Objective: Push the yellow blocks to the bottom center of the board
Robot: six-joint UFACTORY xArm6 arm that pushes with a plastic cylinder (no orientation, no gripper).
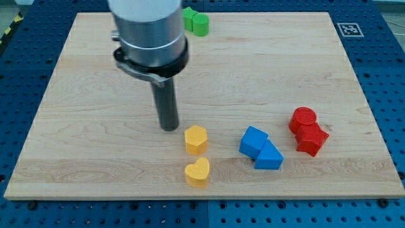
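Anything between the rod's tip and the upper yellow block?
Nothing: in the camera view, only bare board separates my tip from the upper yellow block, just to its right.

Pretty bright, even light all over the wooden worktop [95, 158], looks like it's coming from overhead. Shadows are soft and short, just small dark patches hugging the blocks and the base of the rod. There's a pale sheen on the metal arm housing [149, 28]. Slightly soft focus overall, no obvious warping at the edges.
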